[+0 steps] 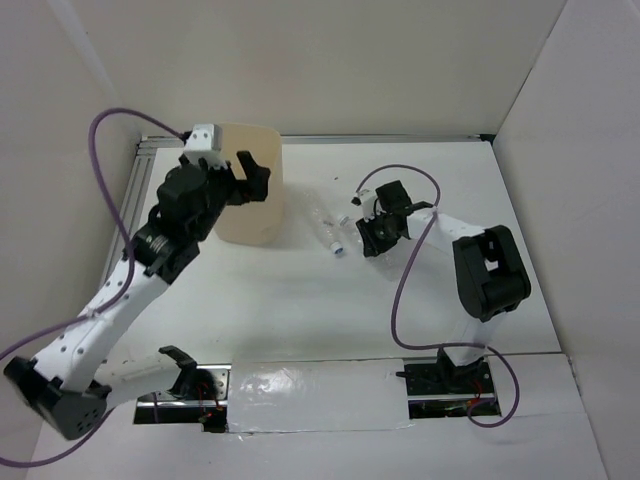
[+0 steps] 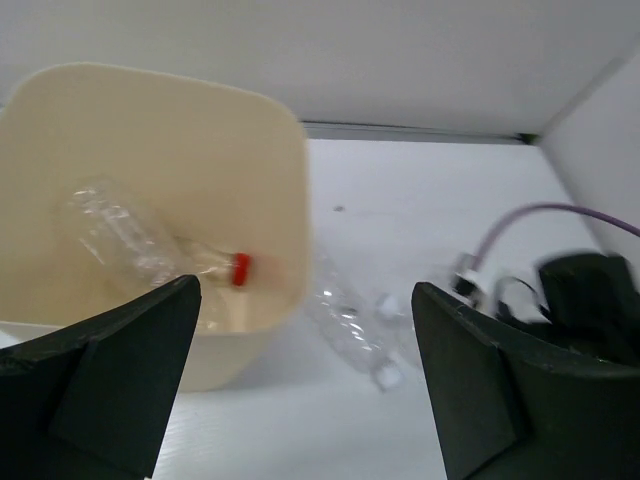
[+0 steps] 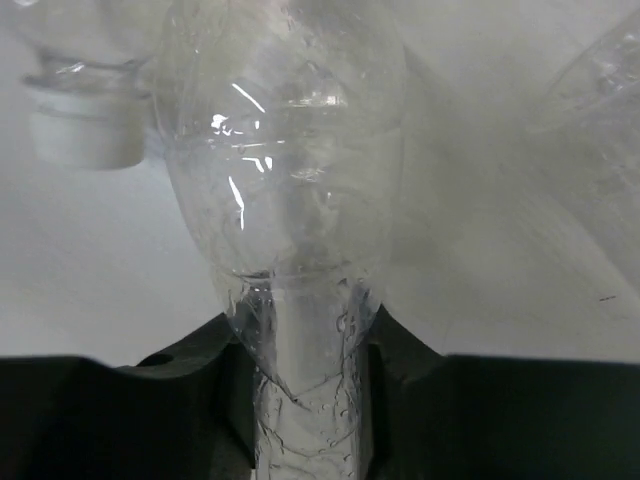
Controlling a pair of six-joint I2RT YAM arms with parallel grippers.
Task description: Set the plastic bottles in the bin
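Note:
The cream bin stands at the back left. Inside it lies a clear plastic bottle with a red cap. My left gripper hangs over the bin's rim, open and empty. Two clear white-capped bottles lie on the table right of the bin. My right gripper is low beside them. In the right wrist view it is shut on a crinkled clear bottle, whose body is pinched narrow between the fingers.
A white cap of a neighbouring bottle sits just left of the held one, and another clear bottle lies to its right. White walls enclose the table at the back and sides. A purple cable loops off the right arm.

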